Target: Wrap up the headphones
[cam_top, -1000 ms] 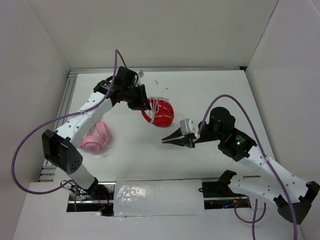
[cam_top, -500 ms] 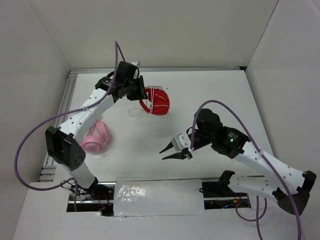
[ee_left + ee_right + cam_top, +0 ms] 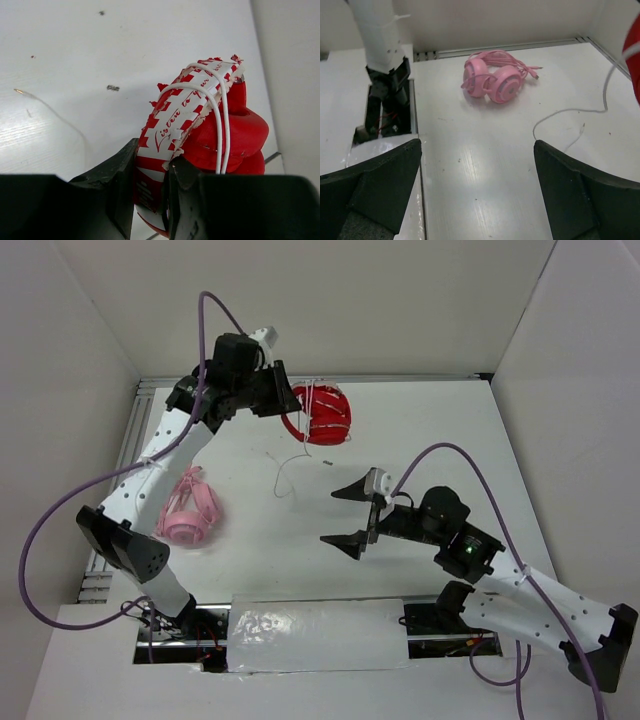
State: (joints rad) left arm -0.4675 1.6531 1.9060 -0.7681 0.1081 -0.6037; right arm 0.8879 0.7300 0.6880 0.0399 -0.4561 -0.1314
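Observation:
The red headphones (image 3: 322, 415) hang above the far part of the table, their headband pinched in my left gripper (image 3: 285, 406), which is shut on it. In the left wrist view the red-and-white printed headband (image 3: 172, 125) sits between the black fingers (image 3: 117, 180) of the left gripper (image 3: 150, 167). Two turns of white cable (image 3: 220, 125) cross the cups. A loose cable tail (image 3: 284, 474) trails down onto the table. My right gripper (image 3: 340, 516) hovers mid-table, wide open and empty, also in its own view (image 3: 477, 190), apart from the cable tail (image 3: 570, 116).
Pale pink headphones (image 3: 190, 508) lie at the left of the table, also in the right wrist view (image 3: 492, 80). White walls close in the left, far and right sides. A metal rail (image 3: 130, 440) runs along the table's left edge.
My left gripper has raised the red headphones and carried them toward the far wall. The right gripper went from shut to wide open and sank a little.

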